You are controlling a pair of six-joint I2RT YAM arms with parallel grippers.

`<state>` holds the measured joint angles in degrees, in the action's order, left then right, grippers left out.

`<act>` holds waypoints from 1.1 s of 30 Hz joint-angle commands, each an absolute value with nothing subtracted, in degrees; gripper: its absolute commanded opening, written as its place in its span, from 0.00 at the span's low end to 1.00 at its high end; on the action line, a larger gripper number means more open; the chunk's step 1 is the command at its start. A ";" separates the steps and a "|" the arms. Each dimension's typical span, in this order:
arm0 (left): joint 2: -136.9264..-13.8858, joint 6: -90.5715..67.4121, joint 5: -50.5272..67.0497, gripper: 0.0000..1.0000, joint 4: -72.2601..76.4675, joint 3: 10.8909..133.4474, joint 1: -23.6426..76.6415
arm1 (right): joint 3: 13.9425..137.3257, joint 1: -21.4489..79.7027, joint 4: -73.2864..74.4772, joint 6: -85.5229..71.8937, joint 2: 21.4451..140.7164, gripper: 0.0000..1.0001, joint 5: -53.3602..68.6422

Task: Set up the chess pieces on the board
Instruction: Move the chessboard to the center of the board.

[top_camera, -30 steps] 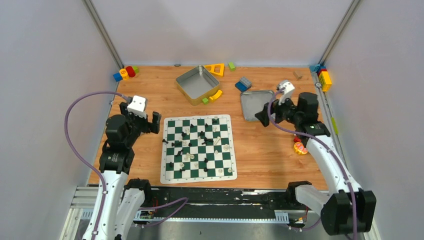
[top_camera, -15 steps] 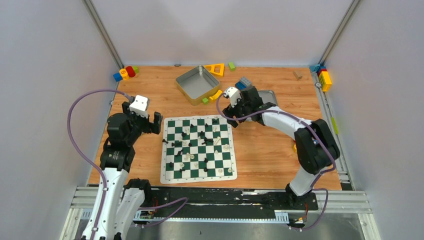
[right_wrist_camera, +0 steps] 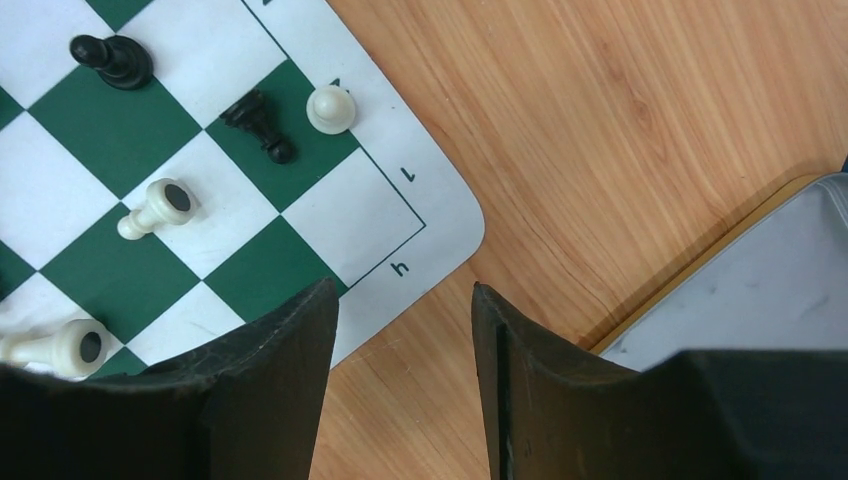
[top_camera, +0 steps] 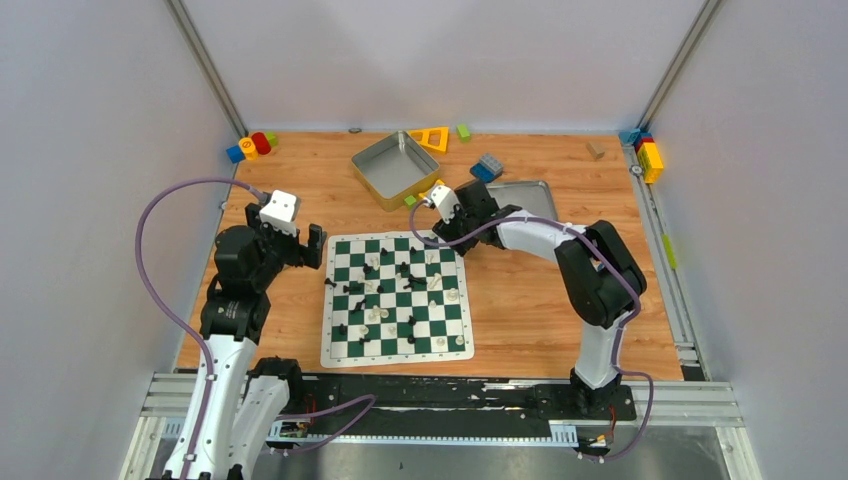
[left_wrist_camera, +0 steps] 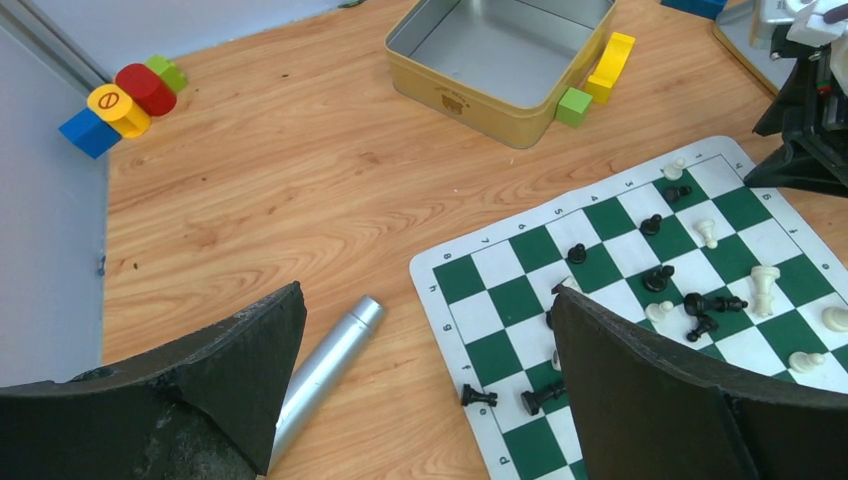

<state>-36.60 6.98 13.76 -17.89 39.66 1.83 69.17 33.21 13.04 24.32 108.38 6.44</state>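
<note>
We are logging the left gripper point(left_wrist_camera: 425, 300) as gaping wide and holding nothing, at 10 o'clock off the board point(top_camera: 390, 347). The right gripper point(right_wrist_camera: 400, 292) is hanging over its 1 o'clock corner, jaws moderately parted, nothing between. Chess pieces point(right_wrist_camera: 115, 60) are sitting scattered on the board.

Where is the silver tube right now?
In the left wrist view, the silver tube lies flat on the wooden table, low in the frame, just left of the board and close to its nearest corner.
</note>
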 commanded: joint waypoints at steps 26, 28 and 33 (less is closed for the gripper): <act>-35.90 8.42 16.06 1.00 -17.23 39.73 1.49 | 55.38 31.53 14.50 31.86 101.10 0.48 -1.95; -35.94 8.36 16.20 1.00 -17.25 39.73 1.49 | 54.67 30.94 14.67 32.41 100.31 0.48 -1.85; -36.03 8.34 16.41 1.00 -17.29 39.80 1.49 | 53.74 29.52 15.01 34.08 99.62 0.48 -1.67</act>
<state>-36.36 7.64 15.20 -18.00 39.66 1.78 55.79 31.00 9.58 31.22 100.01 0.54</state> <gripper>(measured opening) 0.998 0.479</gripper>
